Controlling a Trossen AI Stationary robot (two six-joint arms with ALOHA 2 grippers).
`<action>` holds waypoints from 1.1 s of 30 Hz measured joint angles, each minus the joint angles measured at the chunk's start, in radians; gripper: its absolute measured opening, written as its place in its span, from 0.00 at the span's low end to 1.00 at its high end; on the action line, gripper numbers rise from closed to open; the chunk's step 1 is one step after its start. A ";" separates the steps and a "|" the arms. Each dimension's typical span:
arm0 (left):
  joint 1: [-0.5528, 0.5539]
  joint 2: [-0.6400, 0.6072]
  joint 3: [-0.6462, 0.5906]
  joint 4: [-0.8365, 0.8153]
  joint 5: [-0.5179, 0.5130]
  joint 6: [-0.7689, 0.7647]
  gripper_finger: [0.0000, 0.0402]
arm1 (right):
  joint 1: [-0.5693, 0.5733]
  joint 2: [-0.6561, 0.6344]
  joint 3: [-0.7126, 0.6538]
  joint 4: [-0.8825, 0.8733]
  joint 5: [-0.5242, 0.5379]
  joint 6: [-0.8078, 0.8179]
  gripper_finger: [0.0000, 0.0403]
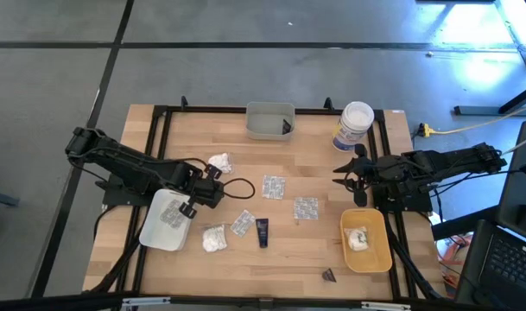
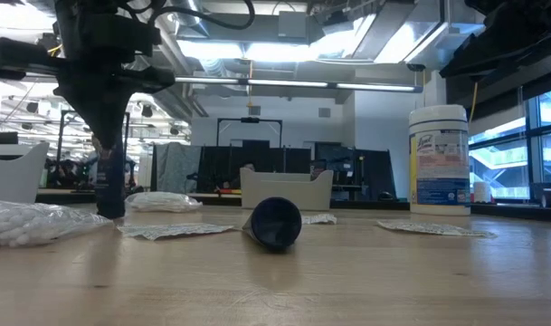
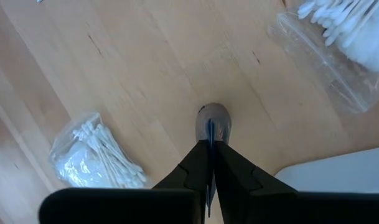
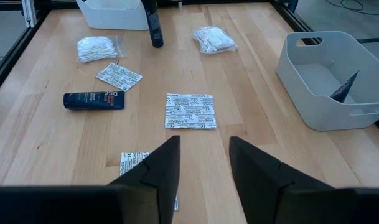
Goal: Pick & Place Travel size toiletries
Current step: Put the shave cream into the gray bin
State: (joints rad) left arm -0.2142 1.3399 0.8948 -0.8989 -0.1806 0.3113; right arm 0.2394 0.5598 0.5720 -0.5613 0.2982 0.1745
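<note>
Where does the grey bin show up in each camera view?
High view: grey bin at the table's far edge, middle.
Low view: bin in the centre, at the back.
Left wrist view: not in it.
Right wrist view: bin at the right edge, with a dark cone inside.
Shared landmark: the white jar stands beside the bin in the high and low views.

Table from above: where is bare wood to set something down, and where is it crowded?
Bare: the back left corner between the left arm and the grey tray; the front strip between the white tray and the yellow tray, bar one cone. Crowded: the middle, with blister packets, swab bundles and a tube.
</note>
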 joint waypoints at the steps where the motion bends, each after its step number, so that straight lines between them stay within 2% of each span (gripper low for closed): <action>1: 0.000 0.000 0.000 0.000 0.000 -0.007 0.04 | 0.000 0.000 0.000 0.000 0.000 0.000 0.35; 12: 0.000 0.000 0.000 0.004 0.000 -0.092 0.04 | 0.000 0.000 0.000 0.000 0.000 0.000 0.32; 19: 0.000 0.000 0.000 0.066 -0.007 -0.187 0.04 | 0.000 0.000 0.000 0.000 0.000 0.000 0.35; 26: 0.000 0.000 0.000 0.259 -0.018 -0.261 0.04 | 0.000 0.000 0.000 0.000 0.000 0.000 0.39; 33: 0.000 0.000 0.000 0.539 -0.112 -0.266 0.04 | 0.000 0.000 0.000 0.000 0.000 0.000 0.42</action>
State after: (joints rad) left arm -0.2142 1.3396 0.8948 -0.3602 -0.2927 0.0449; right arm 0.2394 0.5598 0.5720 -0.5613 0.2985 0.1745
